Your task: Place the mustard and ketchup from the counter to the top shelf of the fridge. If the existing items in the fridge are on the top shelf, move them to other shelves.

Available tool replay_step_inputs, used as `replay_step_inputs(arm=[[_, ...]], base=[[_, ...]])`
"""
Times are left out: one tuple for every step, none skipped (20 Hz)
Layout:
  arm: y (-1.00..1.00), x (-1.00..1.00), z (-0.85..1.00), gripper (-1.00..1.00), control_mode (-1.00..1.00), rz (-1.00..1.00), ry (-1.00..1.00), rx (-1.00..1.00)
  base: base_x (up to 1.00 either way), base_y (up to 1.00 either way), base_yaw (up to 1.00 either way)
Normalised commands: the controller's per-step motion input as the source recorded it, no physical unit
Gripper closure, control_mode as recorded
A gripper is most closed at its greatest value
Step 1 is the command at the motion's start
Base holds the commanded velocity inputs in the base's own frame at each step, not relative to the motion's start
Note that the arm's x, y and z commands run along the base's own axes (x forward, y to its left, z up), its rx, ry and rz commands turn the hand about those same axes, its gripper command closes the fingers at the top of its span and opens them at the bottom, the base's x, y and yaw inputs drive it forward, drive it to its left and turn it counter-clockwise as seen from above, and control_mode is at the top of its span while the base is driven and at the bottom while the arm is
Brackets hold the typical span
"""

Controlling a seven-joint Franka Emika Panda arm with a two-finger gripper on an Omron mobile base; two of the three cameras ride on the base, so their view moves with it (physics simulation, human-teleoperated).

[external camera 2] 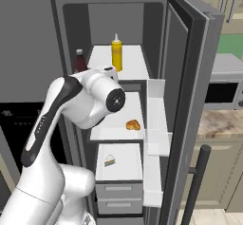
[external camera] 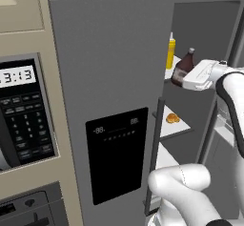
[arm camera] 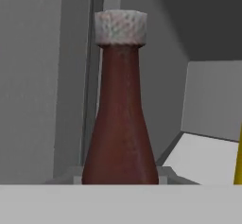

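- Two bottles are at the fridge's [external camera 2: 187, 53] top shelf [external camera 2: 135, 60]; the mustard [external camera 2: 116, 52] is sitting on it toward twelve o'clock, the ketchup [external camera: 183, 67] is held tilted at the shelf's near left corner.
- The gripper [external camera: 183, 83] is reaching in from three o'clock in the left base view; its fingers are clenching the ketchup's lower body.
- One bun-like lump [external camera 2: 133, 124] is lying on the middle shelf; a pale wedge slice [external camera 2: 110, 161] is resting on the shelf below.

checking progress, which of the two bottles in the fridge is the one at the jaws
The ketchup, the short dark reddish-brown bottle at the front left of the top shelf. The tall yellow mustard stands farther back on that shelf, apart from the arm.
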Motion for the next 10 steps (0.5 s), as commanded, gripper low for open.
replay_step_inputs(arm=[[0.00,0.49,0.00,1.00,-1.00,0.00,0.04,0.00],[-0.05,0.56,0.00,1.00,-1.00,0.00,0.02,0.00],[0.00,0.57,0.00,1.00,-1.00,0.00,0.00,0.00],[0.00,0.59,0.00,1.00,-1.00,0.00,0.00,0.00],[0.00,0.60,0.00,1.00,-1.00,0.00,0.00,0.00],[0.00,0.59,-0.06,1.00,-1.00,0.00,0.00,0.00],[-0.01,0.60,-0.09,1.00,-1.00,0.00,0.00,0.00],[0.00,0.59,-0.10,1.00,-1.00,0.00,0.00,0.00],[0.00,0.58,-0.09,1.00,-1.00,0.00,0.00,0.00],[0.00,0.56,-0.10,1.00,-1.00,0.00,0.00,0.00]], base=[[0.00,0.00,0.00],[0.00,0.00,0.00],[0.00,0.00,0.00],[0.00,0.00,0.00],[0.00,0.00,0.00],[0.00,0.00,0.00],[0.00,0.00,0.00],[0.00,0.00,0.00],[0.00,0.00,0.00],[0.00,0.00,0.00]])
